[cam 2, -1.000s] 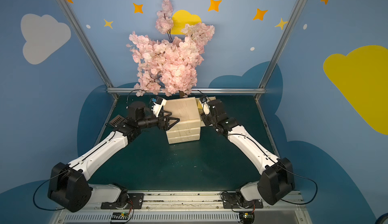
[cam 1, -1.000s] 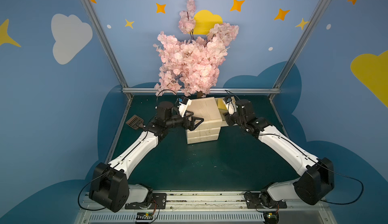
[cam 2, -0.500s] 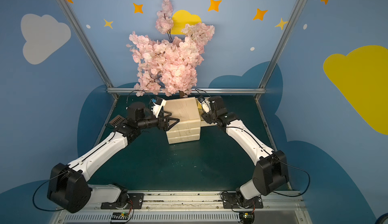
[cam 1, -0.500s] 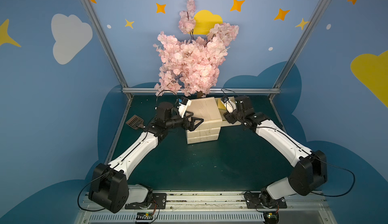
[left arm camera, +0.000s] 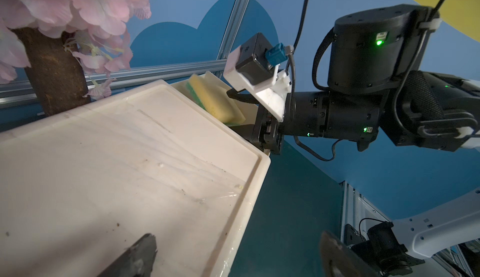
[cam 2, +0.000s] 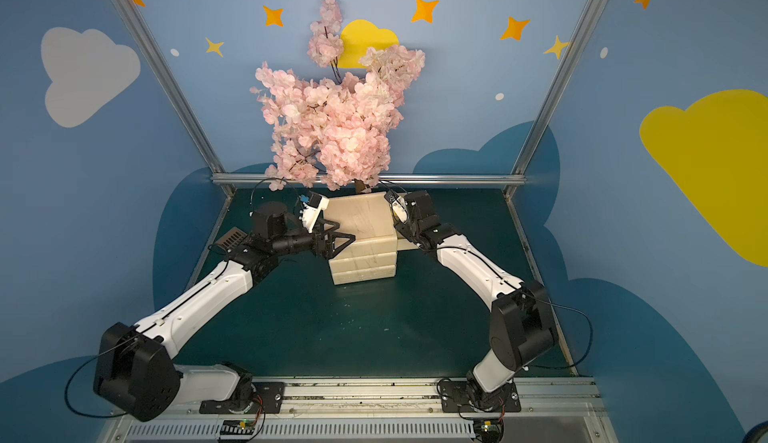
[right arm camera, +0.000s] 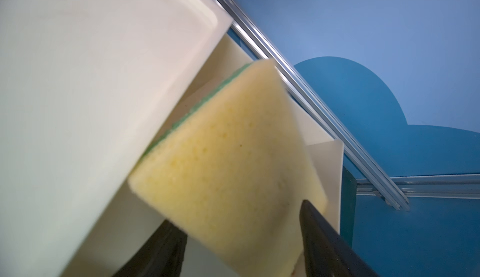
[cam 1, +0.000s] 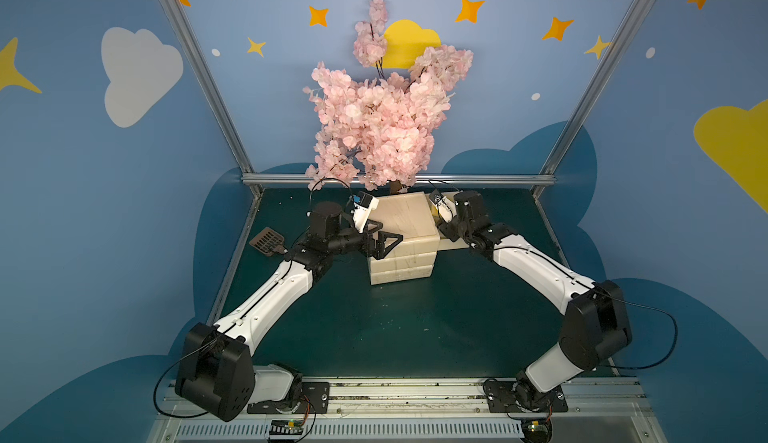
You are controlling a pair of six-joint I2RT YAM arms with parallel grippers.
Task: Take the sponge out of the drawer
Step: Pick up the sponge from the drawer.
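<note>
A sponge (right arm camera: 228, 171) is seen tilted in the pulled-out drawer (right arm camera: 324, 174), flanked by the right fingers (right arm camera: 319, 239); a clamp cannot be told. The left fingers (left arm camera: 135, 257) are held apart.

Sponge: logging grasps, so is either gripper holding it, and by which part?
The right gripper is around the sponge's near end, a finger each side, but whether it is holding it cannot be told; left gripper open, empty.
</note>
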